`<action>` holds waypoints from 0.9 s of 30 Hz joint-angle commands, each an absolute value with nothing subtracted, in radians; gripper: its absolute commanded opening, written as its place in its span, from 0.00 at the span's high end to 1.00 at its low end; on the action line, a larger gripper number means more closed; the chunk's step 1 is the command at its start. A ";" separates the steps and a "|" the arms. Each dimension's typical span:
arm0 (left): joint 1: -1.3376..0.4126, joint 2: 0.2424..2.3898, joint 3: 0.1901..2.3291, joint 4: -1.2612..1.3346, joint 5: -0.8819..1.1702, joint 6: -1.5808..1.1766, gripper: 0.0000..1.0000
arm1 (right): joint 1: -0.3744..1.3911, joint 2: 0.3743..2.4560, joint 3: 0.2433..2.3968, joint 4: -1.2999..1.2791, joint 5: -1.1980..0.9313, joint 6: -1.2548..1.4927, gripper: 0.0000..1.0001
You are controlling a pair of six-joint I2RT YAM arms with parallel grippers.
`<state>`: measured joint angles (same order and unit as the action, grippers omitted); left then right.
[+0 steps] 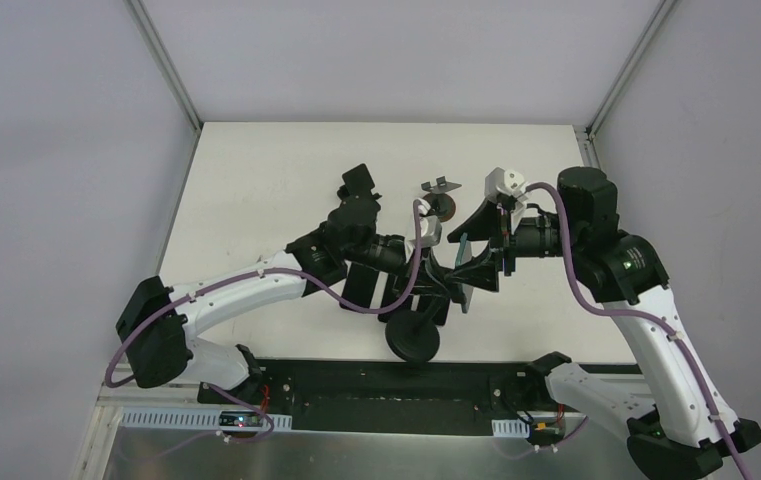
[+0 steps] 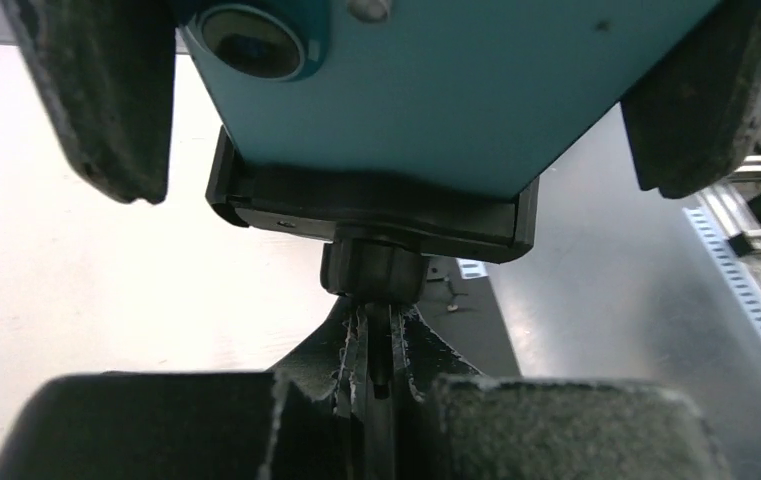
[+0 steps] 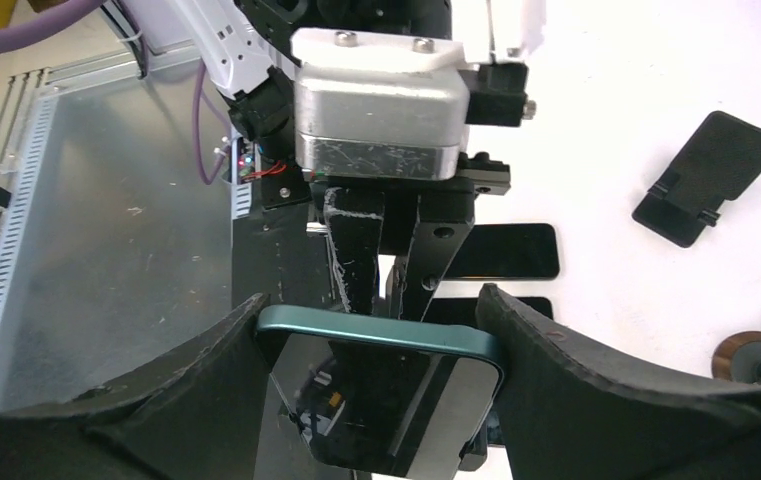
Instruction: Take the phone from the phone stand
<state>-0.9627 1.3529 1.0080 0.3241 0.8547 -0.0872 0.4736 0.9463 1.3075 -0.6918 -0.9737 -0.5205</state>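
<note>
Phone: teal case and glossy dark screen; held up over the table, close to its near edge and about midway along it, with one end seated in the stand's cradle
Phone stand: black; its round base shows at the table's near edge, below the two grippers; whether the base rests on the surface cannot be told
Cradle: black tray wrapping the teal end of the phone, with a short stem directly beneath it
Right gripper: jaws closed onto the phone, with one wide padded finger on each of two opposite edges and the screen showing between them
Left gripper: jaws pressed in tight on the stand's stem just below the cradle, its two pads almost meeting around it
Arms: both reach in toward the middle of the table's near edge, with the left gripper directly behind the phone as the right wrist camera sees it
Folded black stand: lying flat on the white surface, well apart from the phone
Dark phones: three, lying flat side by side on the table beyond the left gripper
Round brown object: on the table, partly hidden by the right gripper's finger
</note>
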 commanded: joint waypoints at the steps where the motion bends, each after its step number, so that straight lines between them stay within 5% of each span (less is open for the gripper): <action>1: -0.970 1.370 1.083 0.394 0.851 -0.152 1.00 | 0.484 0.907 1.343 -0.606 -1.020 -0.485 0.76; 6: -0.971 1.358 1.064 0.395 0.818 -0.153 1.00 | 0.485 0.872 1.296 -0.586 -0.981 -0.441 0.27; 10: -0.971 1.334 1.040 0.395 0.789 -0.139 1.00 | 0.485 0.854 1.280 -0.608 -0.952 -0.437 0.01; 27: -0.971 1.189 0.891 0.390 0.608 -0.134 1.00 | 0.484 0.702 1.073 -0.488 -0.858 -0.413 0.01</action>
<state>-0.9760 1.2797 0.9009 0.2916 0.7010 -0.1127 0.4778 0.7380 1.1049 -0.5648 -0.8516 -0.4358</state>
